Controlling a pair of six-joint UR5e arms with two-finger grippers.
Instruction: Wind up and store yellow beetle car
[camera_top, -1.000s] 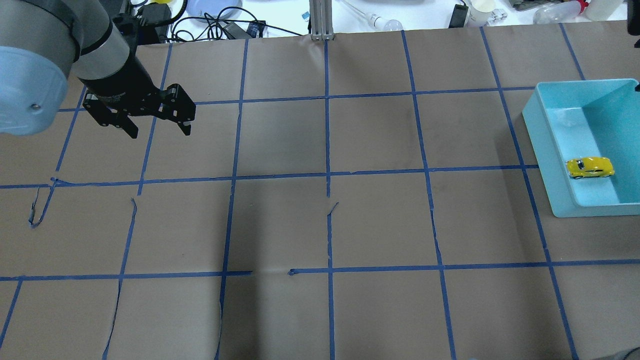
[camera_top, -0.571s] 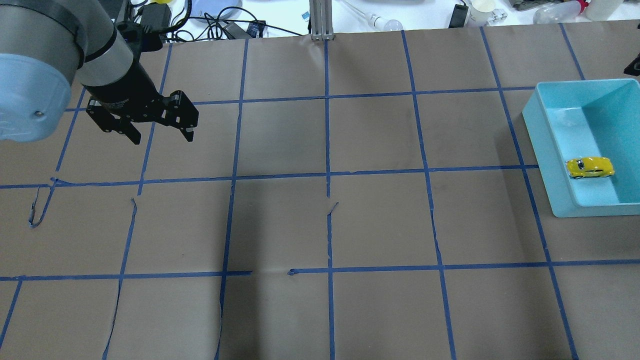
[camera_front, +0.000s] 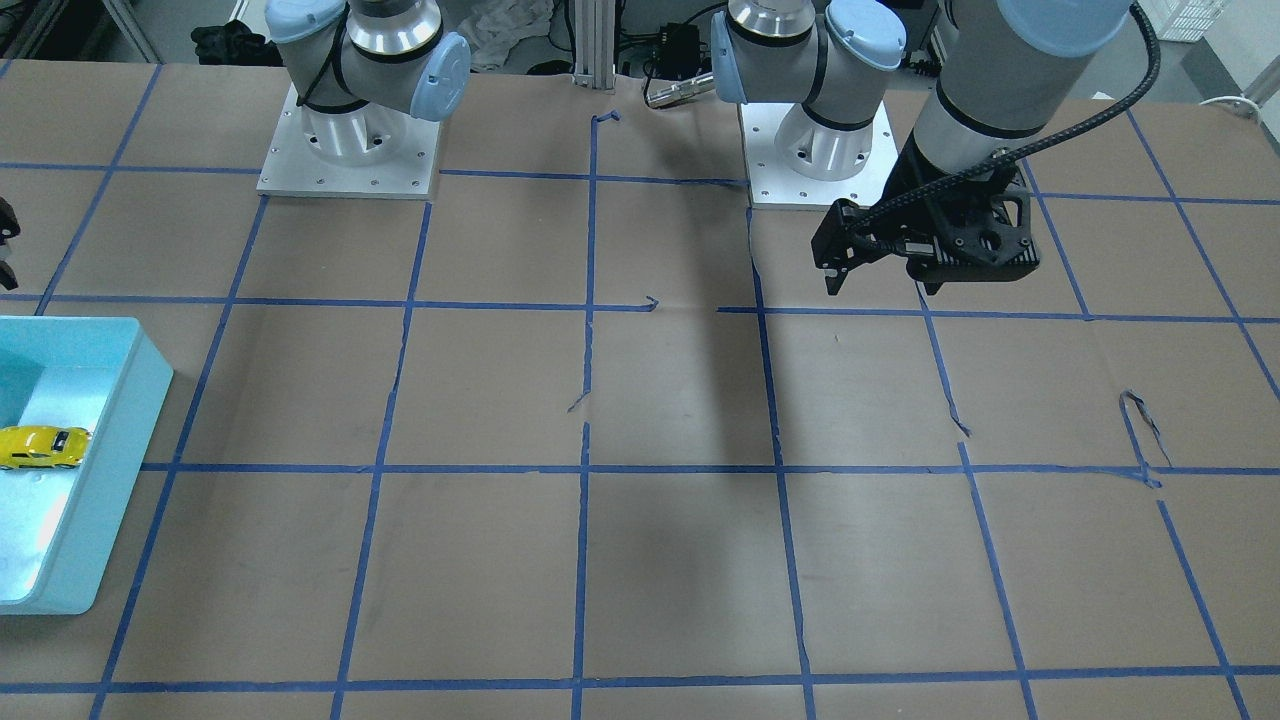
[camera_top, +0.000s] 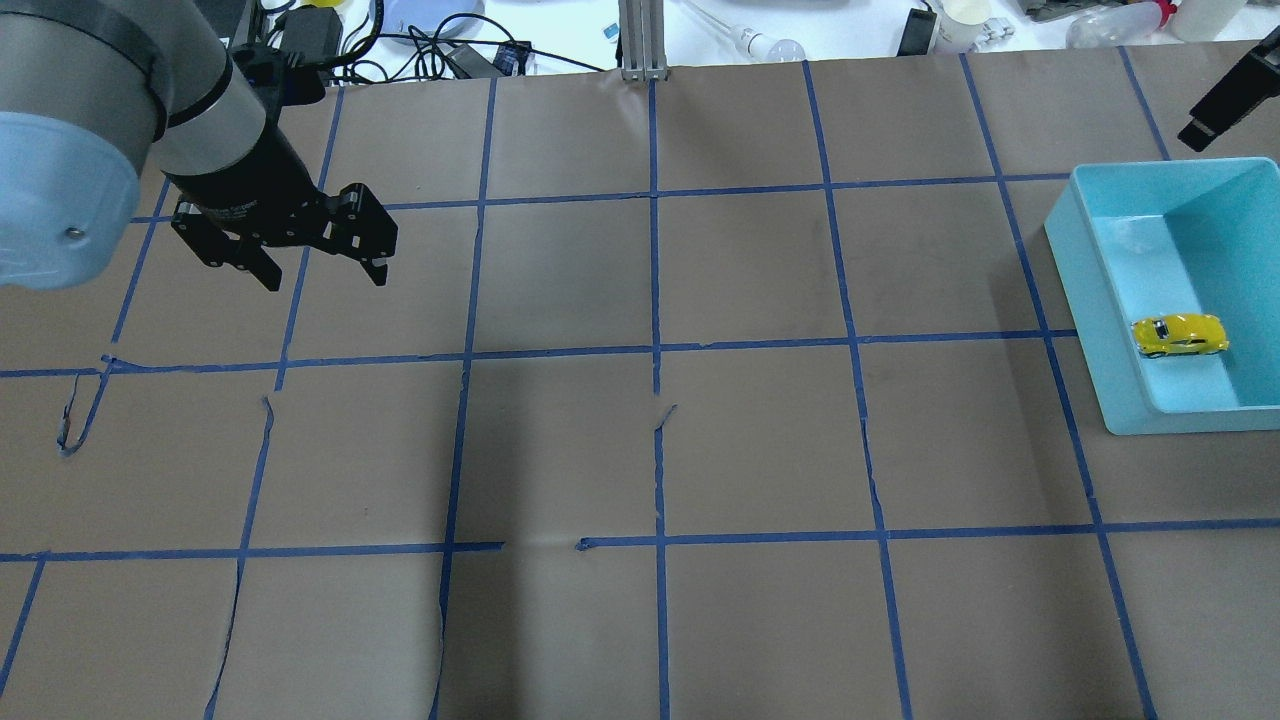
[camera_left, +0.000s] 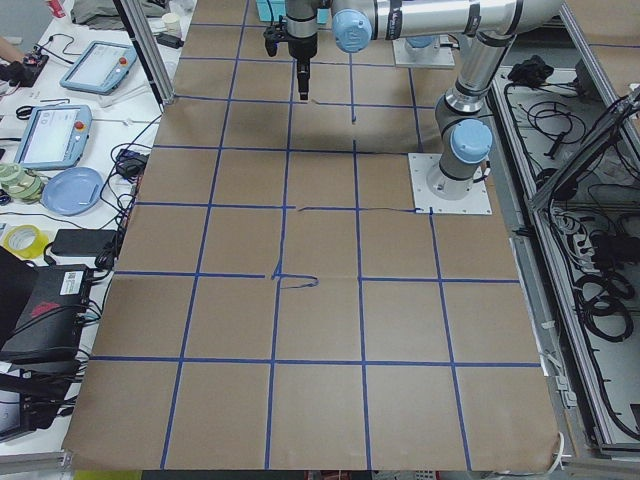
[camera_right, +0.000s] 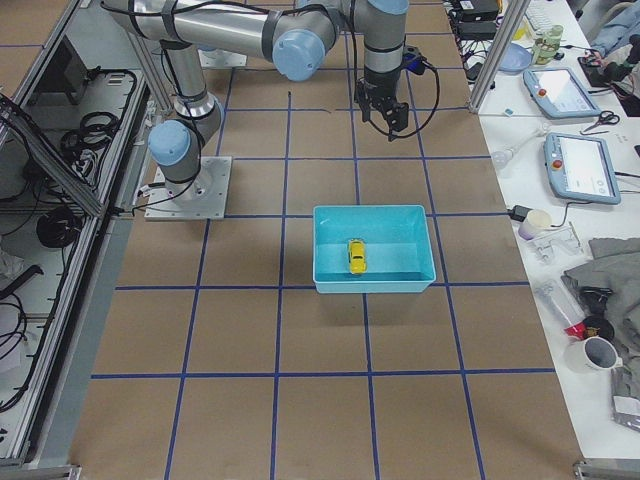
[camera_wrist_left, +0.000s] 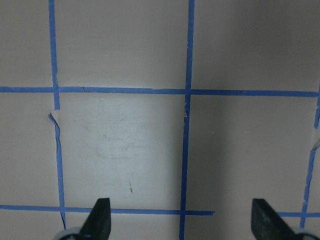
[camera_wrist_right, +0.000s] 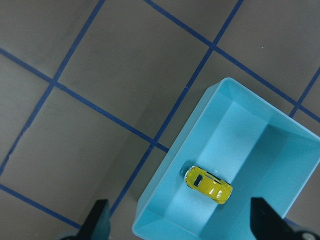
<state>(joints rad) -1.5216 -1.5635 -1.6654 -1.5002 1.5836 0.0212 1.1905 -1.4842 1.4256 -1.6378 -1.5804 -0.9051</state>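
The yellow beetle car (camera_top: 1180, 335) lies inside the teal bin (camera_top: 1100, 270) at the table's right side, near the bin's left wall. It also shows in the right wrist view (camera_wrist_right: 208, 185) and the front view (camera_front: 40, 446). My right gripper (camera_wrist_right: 182, 220) is open and empty, high above the bin. In the overhead view only part of it shows (camera_top: 1225, 100), past the bin's far corner. My left gripper (camera_top: 324, 280) is open and empty, hanging over bare brown paper at the far left, far from the car. It also shows in the left wrist view (camera_wrist_left: 181, 215).
Brown paper with a blue tape grid covers the table, torn in places (camera_top: 70, 420). A metal post (camera_top: 640, 40) stands at the far edge. Cables (camera_top: 420, 45), a bulb and bottles lie on the white bench beyond. The arm bases (camera_front: 345, 150) stand on the robot's side.
My right gripper has come further into the overhead view at the top right corner. My left gripper has hardly moved. The car has stayed in the bin.
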